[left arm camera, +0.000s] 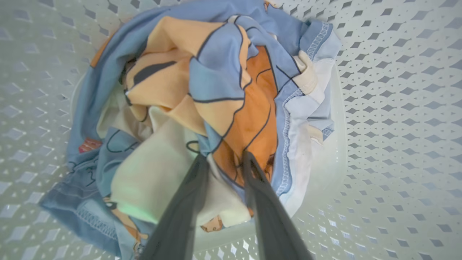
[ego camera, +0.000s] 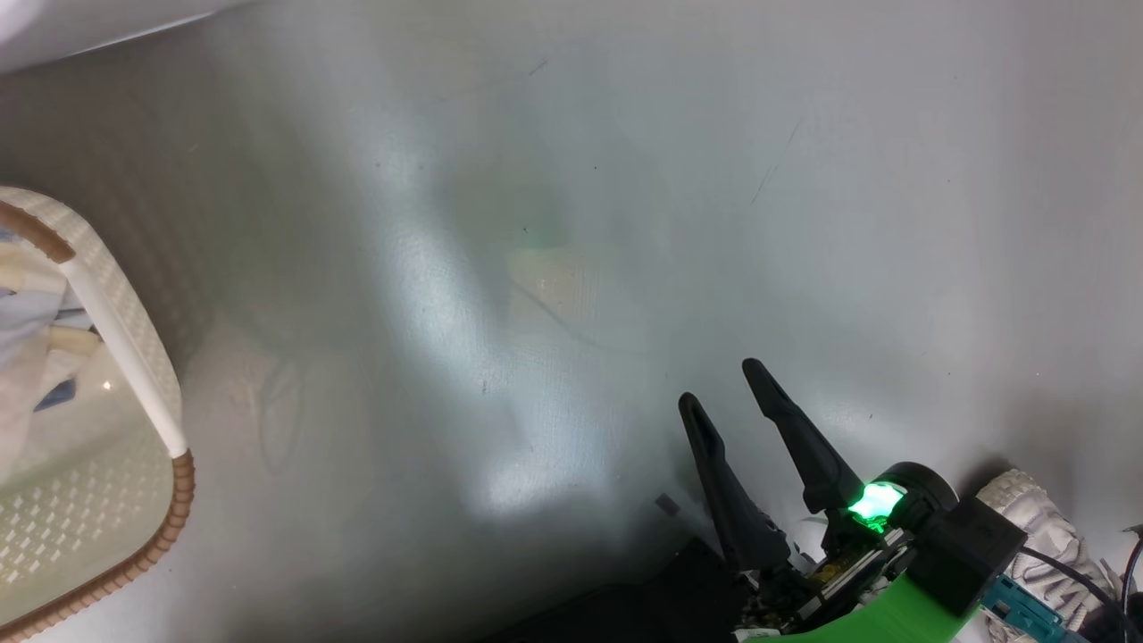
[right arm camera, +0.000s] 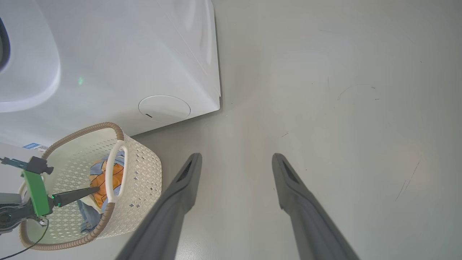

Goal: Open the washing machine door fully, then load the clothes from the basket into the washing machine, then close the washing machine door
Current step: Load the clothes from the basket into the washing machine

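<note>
- Left gripper [left arm camera: 224, 157]: reaches down into the basket [left arm camera: 397, 108], both fingertips pressed into the clothes [left arm camera: 216, 90] at an orange fold.
- Its fingers stand apart with cream and orange cloth between them (pinching it or only resting on it: cannot tell).
- Clothes: one crumpled heap of light-blue, orange and cream fabric on the basket bottom, all inside the perforated walls.
- Basket: upright on the grey floor [right arm camera: 343, 90], just beside the front of the washing machine [right arm camera: 126, 54], near its low round cover [right arm camera: 164, 107].
- Right gripper [right arm camera: 236, 157]: fingers spread wide and free, over bare floor, well apart from the basket.
- Green light [ego camera: 873, 502] glows at the right gripper's base, head view.
</note>
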`<state>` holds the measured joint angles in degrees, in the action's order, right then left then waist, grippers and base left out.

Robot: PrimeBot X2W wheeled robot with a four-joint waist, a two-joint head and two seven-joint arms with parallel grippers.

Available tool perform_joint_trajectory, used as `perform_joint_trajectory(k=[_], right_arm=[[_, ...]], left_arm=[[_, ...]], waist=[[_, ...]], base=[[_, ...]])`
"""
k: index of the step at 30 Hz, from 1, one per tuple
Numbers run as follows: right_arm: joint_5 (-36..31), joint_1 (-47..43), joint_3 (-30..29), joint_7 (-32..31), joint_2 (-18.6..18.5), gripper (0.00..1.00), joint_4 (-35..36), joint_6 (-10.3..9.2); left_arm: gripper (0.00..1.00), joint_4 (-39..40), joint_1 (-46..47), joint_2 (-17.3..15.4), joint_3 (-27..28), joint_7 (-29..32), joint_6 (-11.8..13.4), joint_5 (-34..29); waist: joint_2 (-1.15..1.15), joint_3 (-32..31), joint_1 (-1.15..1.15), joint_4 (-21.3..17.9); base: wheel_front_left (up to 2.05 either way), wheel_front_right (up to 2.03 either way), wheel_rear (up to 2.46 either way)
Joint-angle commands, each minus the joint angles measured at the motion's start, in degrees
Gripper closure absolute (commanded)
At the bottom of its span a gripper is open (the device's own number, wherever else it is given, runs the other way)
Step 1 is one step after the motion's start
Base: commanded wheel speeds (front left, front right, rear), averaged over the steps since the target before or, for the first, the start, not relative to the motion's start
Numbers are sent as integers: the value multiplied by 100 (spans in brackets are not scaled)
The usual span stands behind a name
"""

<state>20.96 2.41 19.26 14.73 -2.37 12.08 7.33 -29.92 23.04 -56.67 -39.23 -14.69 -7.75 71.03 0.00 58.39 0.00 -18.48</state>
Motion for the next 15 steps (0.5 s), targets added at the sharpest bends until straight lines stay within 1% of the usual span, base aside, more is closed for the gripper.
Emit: perform_joint_trajectory(k=[1, 9, 15], right_arm=[[30, -275, 127, 27, -51, 0, 107, 16], [57, -271, 108, 27, -51, 0, 97, 16], [85, -227, 69, 27, -51, 0, 62, 16]], left_arm=[[100, -64, 44, -298, 124, -30, 26, 37], [100, -98, 59, -294, 149, -30, 26, 11], [100, -47, 6, -199, 275, -31, 26, -79]], waist=[[0, -8, 0, -4], [0, -40, 0, 3], [0, -120, 0, 56]], base=[[0, 0, 0], [0, 0, 0], [0, 0, 0]])
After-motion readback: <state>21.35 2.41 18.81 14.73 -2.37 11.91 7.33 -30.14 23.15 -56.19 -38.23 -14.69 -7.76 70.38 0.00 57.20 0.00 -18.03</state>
